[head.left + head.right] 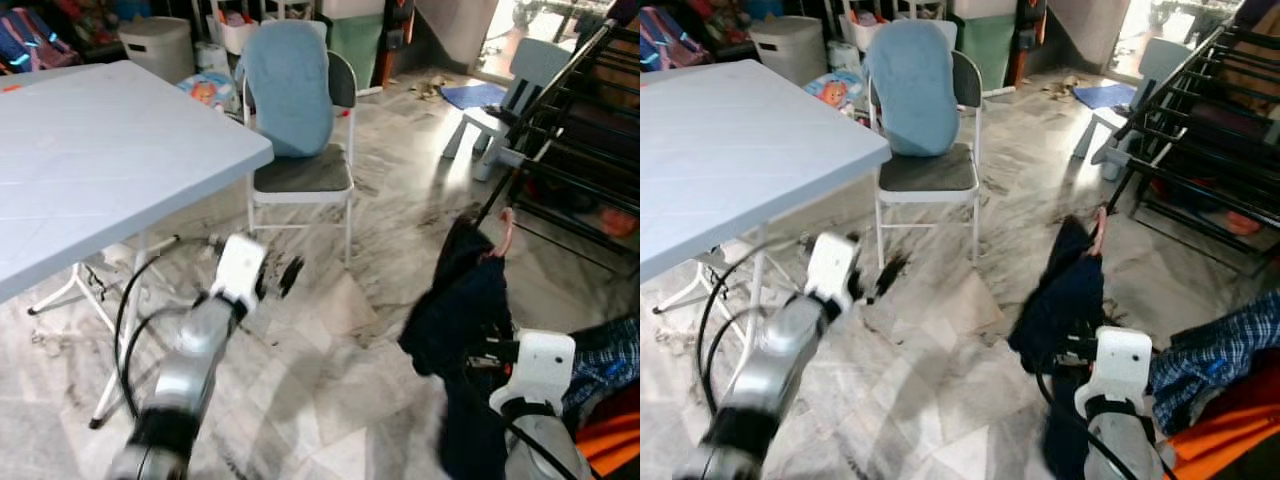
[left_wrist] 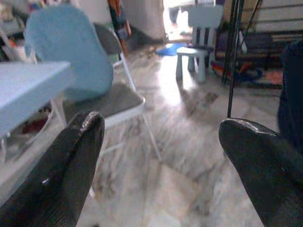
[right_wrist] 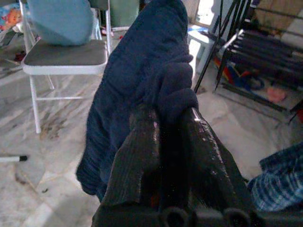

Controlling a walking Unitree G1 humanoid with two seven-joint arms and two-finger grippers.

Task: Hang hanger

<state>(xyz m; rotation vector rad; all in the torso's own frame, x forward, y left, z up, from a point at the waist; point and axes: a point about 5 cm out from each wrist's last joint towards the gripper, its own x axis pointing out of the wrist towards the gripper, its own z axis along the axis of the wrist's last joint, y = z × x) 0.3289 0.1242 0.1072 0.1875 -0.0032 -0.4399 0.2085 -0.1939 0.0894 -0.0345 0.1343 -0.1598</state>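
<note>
One big pale blue table (image 1: 90,150) is filling the 10 o'clock part of the head view, standing on the marble floor (image 1: 330,340). One black drying rack (image 1: 580,150) is standing at 2 o'clock. One folding chair (image 1: 305,170) is sitting at 12 o'clock with a blue cushion propped against its back. One small light blue chair (image 1: 505,100) is sitting near the rack. A plaid and orange heap of clothes (image 1: 610,390) is lying at 4 o'clock.

Left arm is reaching forward and low beside the table leg, left gripper (image 1: 285,278) hanging over bare floor with fingers (image 2: 71,170) spread wide apart, gripping nothing.

Right arm is bending up from 5 o'clock, right gripper (image 3: 173,142) clamping both fingers onto a fold of one dark navy garment (image 1: 455,310). The garment is dangling above the floor, just in front of the rack's lower end. One pink hanger (image 1: 505,232) is poking its hook out of the garment's top, near the rack's slanted bar; I cannot tell whether they are touching.
</note>
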